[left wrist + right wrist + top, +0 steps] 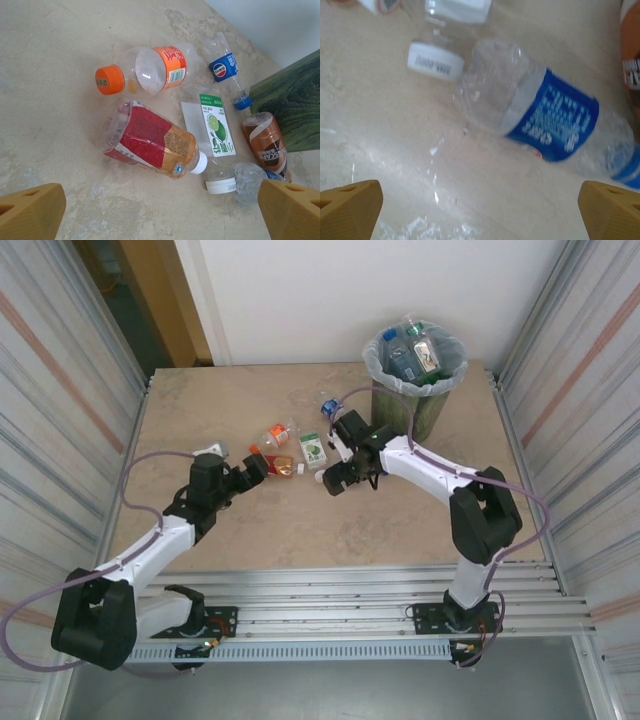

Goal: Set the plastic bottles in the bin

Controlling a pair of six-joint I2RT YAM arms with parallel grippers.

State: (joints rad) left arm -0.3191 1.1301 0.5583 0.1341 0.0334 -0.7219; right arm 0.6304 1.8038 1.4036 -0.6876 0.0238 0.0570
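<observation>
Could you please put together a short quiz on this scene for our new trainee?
1. True or false: the bin already holds some bottles.
2. In the left wrist view, the cap of the orange-labelled bottle is: A) white, B) orange, C) blue.
3. What colour is the label on the clear bottle lying on the table in front of the open right tool?

Key: 1 true; 2 B; 3 blue.
</observation>
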